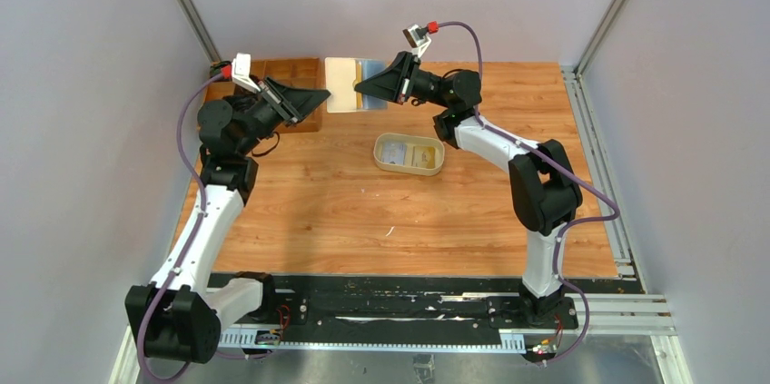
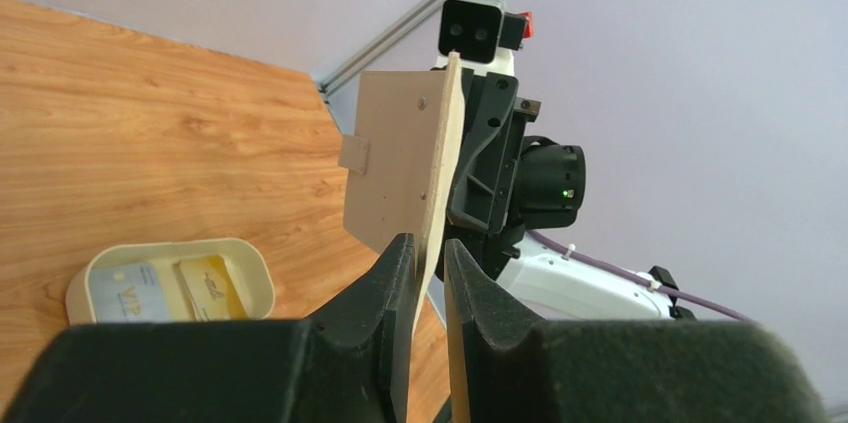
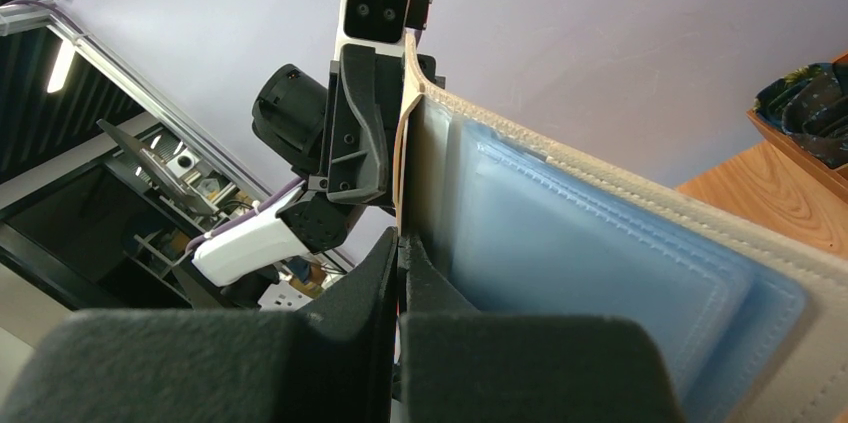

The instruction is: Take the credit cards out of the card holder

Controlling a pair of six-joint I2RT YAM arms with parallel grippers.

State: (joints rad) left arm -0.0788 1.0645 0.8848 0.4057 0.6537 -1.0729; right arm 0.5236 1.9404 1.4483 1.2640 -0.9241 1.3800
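Gripping the card holder [image 1: 343, 84] from both sides, I have it spread open off the table, at the upper centre of the top view. My left gripper [image 2: 428, 248] is clamped on one edge of it. In the left wrist view its plain beige outer face, with the small snap tab, rises straight up from between my fingers. My right gripper [image 3: 400, 243] is pinched tight on the opposite edge. In the right wrist view the cream lining and pale-blue pockets fill the right half of the frame, and no card shows in those pockets.

The credit cards lie in the oval beige tray [image 1: 439, 159], which sits on the wooden table [image 1: 363, 221] just below and to the right of the holder in the top view. The whitish card [image 1: 395, 152] is on the tray's left side and the yellow card [image 1: 421, 158] is beside it on the right.

A brown wooden box [image 1: 295, 69] stands at the upper left of the table, behind my left wrist.
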